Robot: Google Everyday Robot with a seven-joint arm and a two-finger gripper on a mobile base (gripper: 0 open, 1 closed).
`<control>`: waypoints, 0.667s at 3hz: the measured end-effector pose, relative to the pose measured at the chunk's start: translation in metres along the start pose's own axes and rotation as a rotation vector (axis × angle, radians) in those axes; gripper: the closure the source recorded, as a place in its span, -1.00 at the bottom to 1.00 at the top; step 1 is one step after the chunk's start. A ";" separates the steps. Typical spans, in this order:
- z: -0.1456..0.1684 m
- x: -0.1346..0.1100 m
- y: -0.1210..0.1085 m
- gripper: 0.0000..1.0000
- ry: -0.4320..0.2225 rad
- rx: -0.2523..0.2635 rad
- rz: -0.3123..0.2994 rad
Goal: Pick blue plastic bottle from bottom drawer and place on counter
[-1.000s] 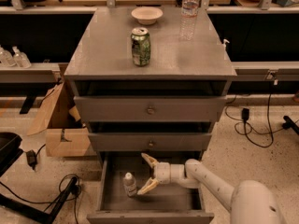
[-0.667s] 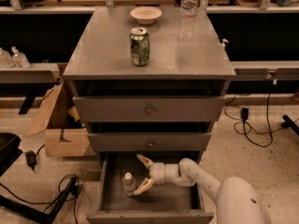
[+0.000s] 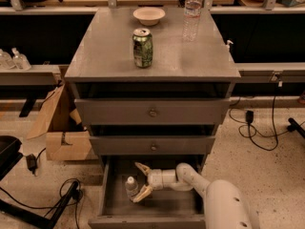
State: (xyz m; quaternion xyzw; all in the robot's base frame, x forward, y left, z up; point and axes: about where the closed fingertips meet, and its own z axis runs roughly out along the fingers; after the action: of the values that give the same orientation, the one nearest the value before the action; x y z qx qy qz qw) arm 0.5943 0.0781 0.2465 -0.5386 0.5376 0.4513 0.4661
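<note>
Item under inspection: the blue plastic bottle point(image 3: 131, 188) stands upright on the floor of the bottom drawer point(image 3: 167, 205), left of centre, white cap uppermost. The drawer is pulled fully out. Judged by its small plastic body, the bottle is light, thin-walled and smooth. It is likely to dent under a hard squeeze and to tip or skate if nudged low. Recommended hold: across the mid-body below the cap, on the label band, with moderate pressure. The cap is too narrow and the base invites slipping. The claw point(image 3: 139, 182) is inside the drawer just right of the bottle, spread wide and holding nothing. One finger is toward the back of the drawer, behind the bottle, and the other is toward the front, beside it. Whether the front finger touches the bottle cannot be determined. The arm point(image 3: 189, 177) enters from the lower right, forearm roughly level, wrist pointing left toward the bottle. The worktop point(image 3: 190, 56) above carries a green can point(image 3: 143, 47), a bowl point(image 3: 149, 15) and a tall water bottle point(image 3: 192, 6), with bare surface at front right, judged suitable for placement
</note>
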 end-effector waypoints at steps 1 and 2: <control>0.022 0.021 0.008 -0.95 0.020 -0.041 0.019; 0.035 0.030 0.012 -0.90 0.045 -0.067 0.024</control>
State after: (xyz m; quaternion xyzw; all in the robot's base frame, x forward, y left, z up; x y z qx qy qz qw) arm 0.5833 0.1078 0.2108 -0.5573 0.5392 0.4623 0.4301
